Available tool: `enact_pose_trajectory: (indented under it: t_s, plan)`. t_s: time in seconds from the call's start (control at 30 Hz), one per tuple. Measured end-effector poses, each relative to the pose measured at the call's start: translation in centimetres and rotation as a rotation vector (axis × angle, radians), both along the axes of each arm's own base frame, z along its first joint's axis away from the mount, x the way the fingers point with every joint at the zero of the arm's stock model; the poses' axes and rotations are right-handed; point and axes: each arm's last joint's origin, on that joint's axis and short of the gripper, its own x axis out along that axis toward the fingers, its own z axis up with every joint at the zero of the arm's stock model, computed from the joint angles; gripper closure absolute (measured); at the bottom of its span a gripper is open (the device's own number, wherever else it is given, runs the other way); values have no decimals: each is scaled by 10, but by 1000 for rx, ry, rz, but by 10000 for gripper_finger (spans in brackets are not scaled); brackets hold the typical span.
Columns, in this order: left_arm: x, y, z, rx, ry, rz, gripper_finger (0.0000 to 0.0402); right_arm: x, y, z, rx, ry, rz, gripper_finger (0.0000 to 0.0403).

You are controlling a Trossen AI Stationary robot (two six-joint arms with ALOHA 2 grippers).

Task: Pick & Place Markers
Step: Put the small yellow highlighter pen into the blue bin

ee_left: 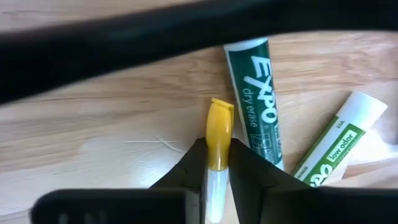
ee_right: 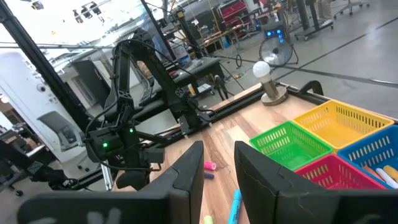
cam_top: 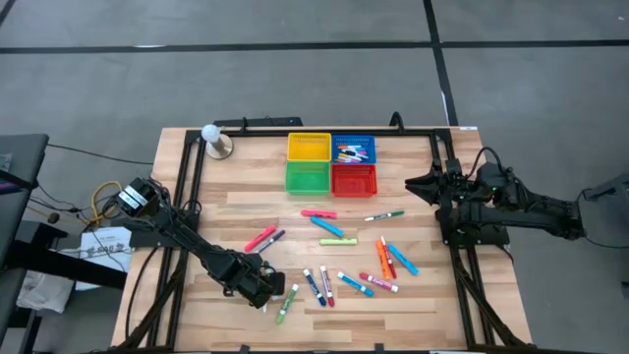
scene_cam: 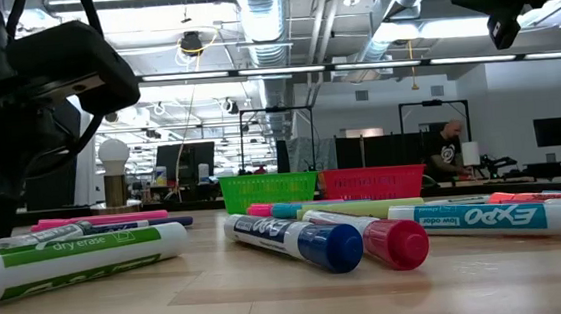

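Near the surface's front-left corner, the left tool (ee_left: 217, 163) is closed on a yellow marker (ee_left: 219, 134) just below its cap; light, stiff, probably slippery, best pinched mid-barrel.

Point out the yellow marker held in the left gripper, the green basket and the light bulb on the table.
yellow marker (ee_left: 219, 134), left wrist view, on its yellow cap.
green basket (cam_top: 308, 177), high view, on its mesh floor.
light bulb (cam_top: 210, 134), high view, on the white globe.
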Motion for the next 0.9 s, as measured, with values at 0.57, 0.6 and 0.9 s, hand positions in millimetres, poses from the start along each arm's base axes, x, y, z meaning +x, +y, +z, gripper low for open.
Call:
enact_pose_trajectory:
  t_s: [0.57, 0.6, 0.9]
  plan:
    - [-6, 5, 30, -34, -75, -46, 357, 0, 0, 0, 0, 0, 0, 324]
    - [-6, 5, 34, -44, -89, -48, 354, 0, 0, 0, 0, 0, 0, 324]
    - [-12, 13, 71, -31, -259, -26, 347, 0, 0, 0, 0, 0, 0, 324]
